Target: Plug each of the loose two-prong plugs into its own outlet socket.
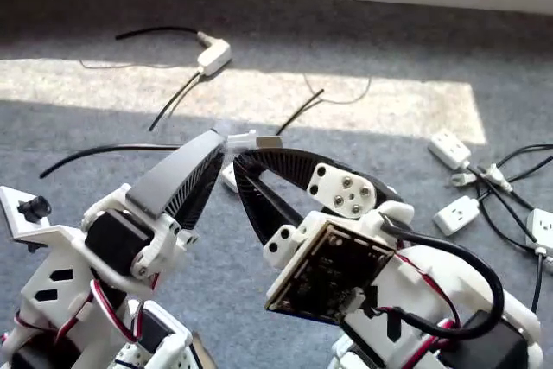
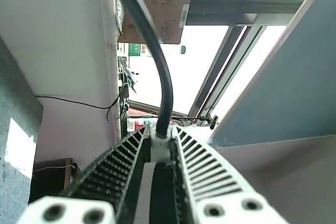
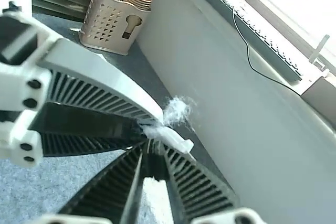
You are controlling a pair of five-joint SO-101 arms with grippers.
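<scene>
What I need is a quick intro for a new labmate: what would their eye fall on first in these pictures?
The grippers meeting tip to tip in the middle of the high view: the left gripper is shut on a white plug with a black cord, and the right gripper sits right beside it. Next, the white outlet sockets among tangled cords at the right.

Arms are angled inward over bench middle. Left tool is clamped on plug; right tool is pinched closed, tip just beside left's.
</scene>
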